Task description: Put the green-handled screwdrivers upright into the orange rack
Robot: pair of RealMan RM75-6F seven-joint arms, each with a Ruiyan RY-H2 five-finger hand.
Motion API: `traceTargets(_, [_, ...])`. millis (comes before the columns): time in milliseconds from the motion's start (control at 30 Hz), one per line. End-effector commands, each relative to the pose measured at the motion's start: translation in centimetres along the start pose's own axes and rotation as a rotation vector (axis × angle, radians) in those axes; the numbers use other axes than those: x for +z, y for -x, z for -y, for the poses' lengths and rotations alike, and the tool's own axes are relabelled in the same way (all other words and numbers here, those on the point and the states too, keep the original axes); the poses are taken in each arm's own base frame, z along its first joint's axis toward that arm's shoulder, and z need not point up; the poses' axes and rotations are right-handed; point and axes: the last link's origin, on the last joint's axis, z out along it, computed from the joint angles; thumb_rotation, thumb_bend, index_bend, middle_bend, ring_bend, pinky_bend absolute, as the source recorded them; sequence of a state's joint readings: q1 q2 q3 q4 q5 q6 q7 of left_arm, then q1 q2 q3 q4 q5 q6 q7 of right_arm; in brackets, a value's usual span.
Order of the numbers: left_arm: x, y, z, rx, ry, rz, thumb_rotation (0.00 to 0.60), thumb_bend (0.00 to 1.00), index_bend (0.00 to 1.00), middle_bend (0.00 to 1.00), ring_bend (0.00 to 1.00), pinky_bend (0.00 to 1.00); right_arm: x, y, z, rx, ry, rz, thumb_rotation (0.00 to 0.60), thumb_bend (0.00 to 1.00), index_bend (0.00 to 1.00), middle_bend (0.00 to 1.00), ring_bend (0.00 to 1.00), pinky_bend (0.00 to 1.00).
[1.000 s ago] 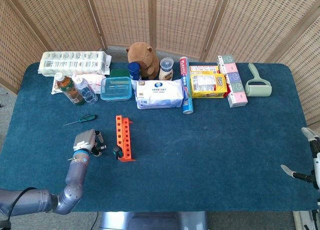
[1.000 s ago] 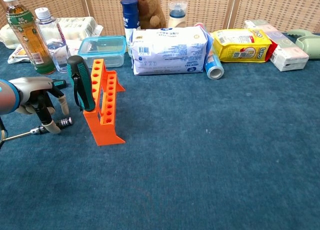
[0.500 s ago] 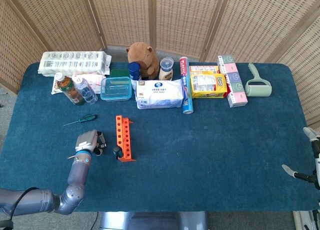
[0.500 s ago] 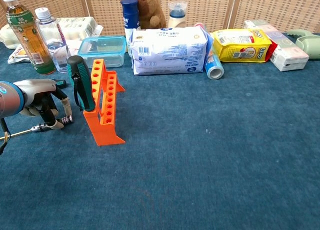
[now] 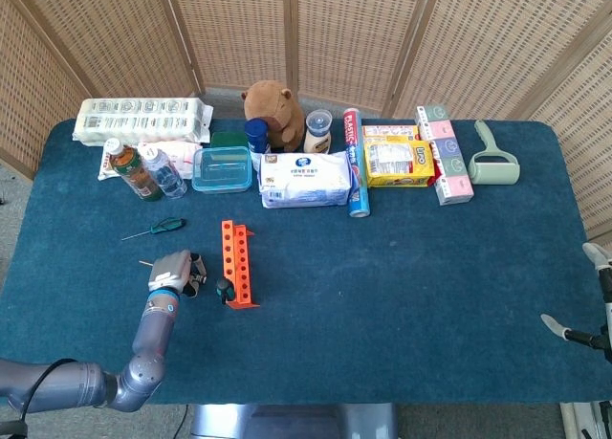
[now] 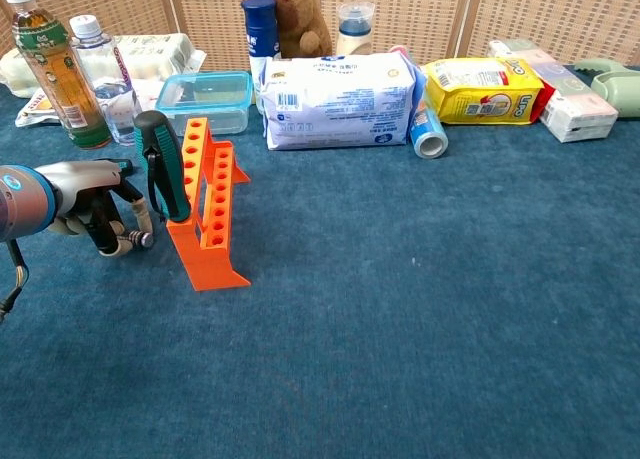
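Beside the orange plastic rack (image 6: 208, 211) our left hand (image 6: 92, 207) has curled tighter around a thin metal-shafted screwdriver (image 6: 133, 241), so pickup looks underway, while our right hand (image 5: 595, 305) sits spread, idle.

The left hand (image 6: 95, 207) has moved nearer to the orange rack (image 6: 208, 211), so its fingers (image 6: 133, 224) now lie just beside the rack's near end, where a second ago they were set further off; the small screwdriver pinched at the fingertips has travelled with them; its thin metal shaft, which earlier trailed out along the cloth away from the rack, no longer shows in the chest view; in the head view the hand (image 5: 177, 271) sits a little further to the right and closer to the rack (image 5: 239, 264) than before.
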State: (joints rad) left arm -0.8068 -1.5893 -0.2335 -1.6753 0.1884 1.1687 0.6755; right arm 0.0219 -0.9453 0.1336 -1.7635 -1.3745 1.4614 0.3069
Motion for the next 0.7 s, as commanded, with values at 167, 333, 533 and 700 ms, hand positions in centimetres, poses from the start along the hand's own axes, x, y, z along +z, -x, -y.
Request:
traceTargets(167, [-0.3,-0.5,0.0,-0.022,0.009,-0.006,0.600,0.44,0.50,0.96,0.97,1.00,0.0,0.0,0.0,-0.001,-0.001,0.003,0.600,0.08,0.06,0.06,0.00,0.00])
traceTargets(333, [-0.9,-1.3,0.1,-0.041,0.027,-0.017,0.600,0.45,0.50,0.96,0.97,1.00,0.0,0.1,0.1,-0.002,-0.003,0.005,0.600,0.08,0.06,0.06,0.00,0.00])
traceTargets(533, [-2.1,-3.1,0.2,-0.106,0.071,-0.033,0.600,0.45,0.50,0.96,0.97,1.00,0.0,0.3,0.1,-0.005,-0.003,0.011,0.600,0.08,0.06,0.06,0.00,0.00])
traceTargets(700, [-3.5,-4.8,0.5,-0.144,0.121,-0.052,0.600,0.45,0.50,0.96,0.97,1.00,0.0,0.4,0.1,-0.009,-0.003,0.013,0.600,0.08,0.06,0.06,0.00,0.00])
